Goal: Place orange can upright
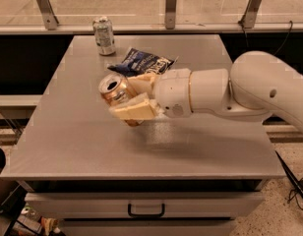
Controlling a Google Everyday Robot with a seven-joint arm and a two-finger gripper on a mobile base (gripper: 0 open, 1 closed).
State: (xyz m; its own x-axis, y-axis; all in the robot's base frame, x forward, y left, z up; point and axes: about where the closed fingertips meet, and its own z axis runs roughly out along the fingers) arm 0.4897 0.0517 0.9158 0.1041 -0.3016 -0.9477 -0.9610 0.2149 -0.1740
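Observation:
The orange can (113,88) is a shiny orange-gold drink can with a silver pull-tab top. It is held tilted, its top facing left and toward the camera, above the middle of the grey table (82,141). My gripper (134,97) is shut on the can, with one tan finger (133,112) below it and the other (141,81) behind it. The white arm reaches in from the right.
A green-and-white can (104,35) stands upright at the table's far left. A dark blue chip bag (141,61) lies just behind the gripper. A drawer with a handle (146,210) sits below the table's front edge. Railing posts run along the back.

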